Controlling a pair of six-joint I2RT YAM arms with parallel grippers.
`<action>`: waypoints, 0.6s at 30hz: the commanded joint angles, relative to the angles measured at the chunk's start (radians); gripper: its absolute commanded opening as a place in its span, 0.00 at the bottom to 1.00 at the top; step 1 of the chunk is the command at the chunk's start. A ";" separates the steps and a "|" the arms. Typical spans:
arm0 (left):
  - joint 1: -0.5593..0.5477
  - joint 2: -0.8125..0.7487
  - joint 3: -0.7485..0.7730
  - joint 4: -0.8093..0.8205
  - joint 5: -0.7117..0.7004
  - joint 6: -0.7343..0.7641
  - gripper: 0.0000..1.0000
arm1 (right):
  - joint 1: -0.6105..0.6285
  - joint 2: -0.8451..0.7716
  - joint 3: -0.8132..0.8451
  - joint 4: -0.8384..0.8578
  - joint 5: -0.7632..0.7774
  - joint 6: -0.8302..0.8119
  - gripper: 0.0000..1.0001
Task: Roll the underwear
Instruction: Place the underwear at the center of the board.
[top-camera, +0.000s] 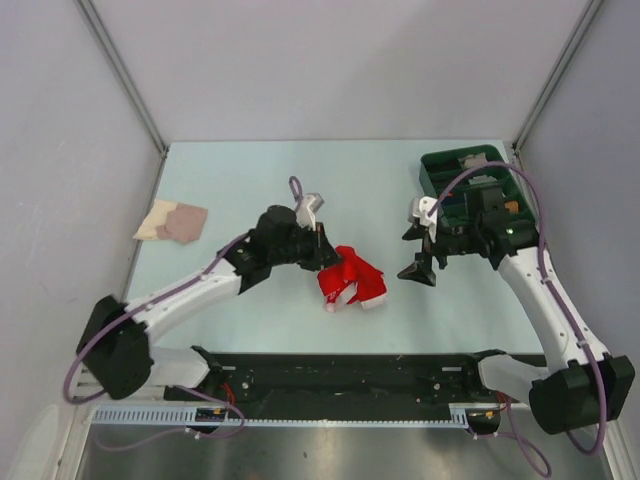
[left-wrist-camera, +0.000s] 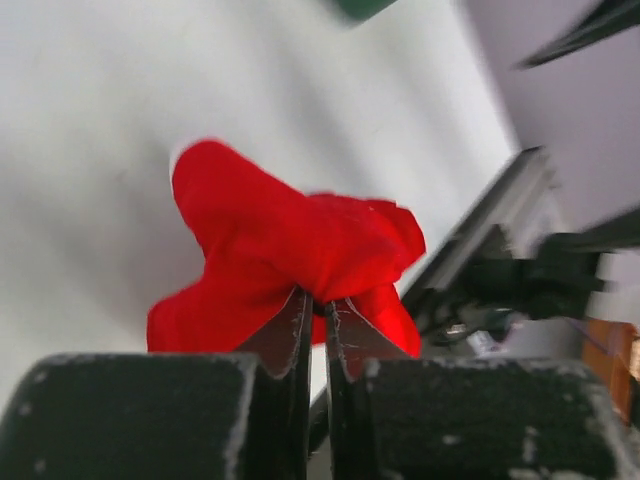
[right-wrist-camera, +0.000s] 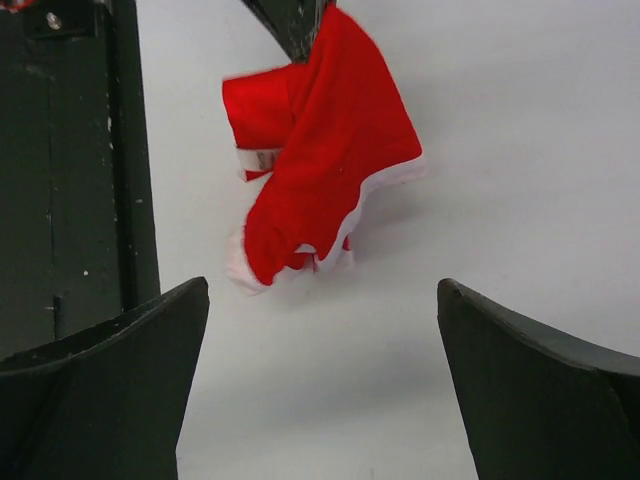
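The underwear is a bunched red piece with white trim near the middle of the table. My left gripper reaches it from the left. In the left wrist view, the jaws stand almost together with a fold of the red underwear pinched at their tips. In the right wrist view, the underwear hangs from a dark finger at the top, its lower white edge at or just above the table. My right gripper sits to its right, open wide and empty, a short way off.
A dark green bin with items inside stands at the back right, behind my right arm. A folded beige-and-pink cloth lies at the left edge. A black rail runs along the near edge. Walls close in on both sides.
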 joint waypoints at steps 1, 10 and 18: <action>0.043 0.137 -0.058 0.118 -0.088 0.032 0.18 | 0.046 0.081 -0.050 0.027 0.141 0.013 0.99; 0.108 -0.276 -0.171 -0.074 -0.399 0.345 0.93 | 0.316 0.178 -0.164 0.223 0.333 0.202 0.96; 0.051 -0.331 -0.303 -0.104 -0.218 0.237 0.93 | 0.341 0.341 -0.165 0.390 0.439 0.397 0.87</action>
